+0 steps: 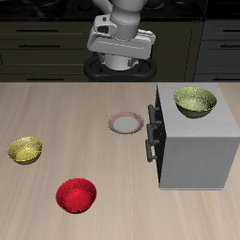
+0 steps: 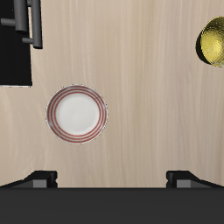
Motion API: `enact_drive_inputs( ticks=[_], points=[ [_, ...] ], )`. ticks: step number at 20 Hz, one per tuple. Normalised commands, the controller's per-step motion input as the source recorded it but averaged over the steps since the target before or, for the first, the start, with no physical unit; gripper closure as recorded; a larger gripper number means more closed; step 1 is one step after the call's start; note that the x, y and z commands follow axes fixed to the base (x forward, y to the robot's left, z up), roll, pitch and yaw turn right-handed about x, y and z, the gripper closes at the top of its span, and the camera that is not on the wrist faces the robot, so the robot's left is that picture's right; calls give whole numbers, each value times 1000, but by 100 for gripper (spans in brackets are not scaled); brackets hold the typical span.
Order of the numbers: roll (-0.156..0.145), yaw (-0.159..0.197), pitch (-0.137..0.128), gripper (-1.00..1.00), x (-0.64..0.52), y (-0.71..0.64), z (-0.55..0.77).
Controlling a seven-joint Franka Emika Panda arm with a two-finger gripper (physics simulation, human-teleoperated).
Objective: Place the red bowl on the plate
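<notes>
1 red bowl [image 1: 76,196], 1 plate [image 1: 125,123] — 2 yellow-green bowls [image 1: 25,150].

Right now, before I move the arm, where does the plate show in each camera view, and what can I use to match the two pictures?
Exterior view: the plate lies mid-table, beside the grey cabinet with its dark handle.
Wrist view: the plate lies in full view on bare wood, ahead of the gripper.
Shared landmark: the cabinet's dark handle, close to the plate in both.
</notes>
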Motion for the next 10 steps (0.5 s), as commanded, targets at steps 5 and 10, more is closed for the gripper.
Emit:
enact_drive_inputs(
  ticks=[5, 10],
  points=[
    [-18, 3, -17, -100, 398, -79, 72],
    [-5, 9, 20, -100, 422, -112, 32]
  ],
)
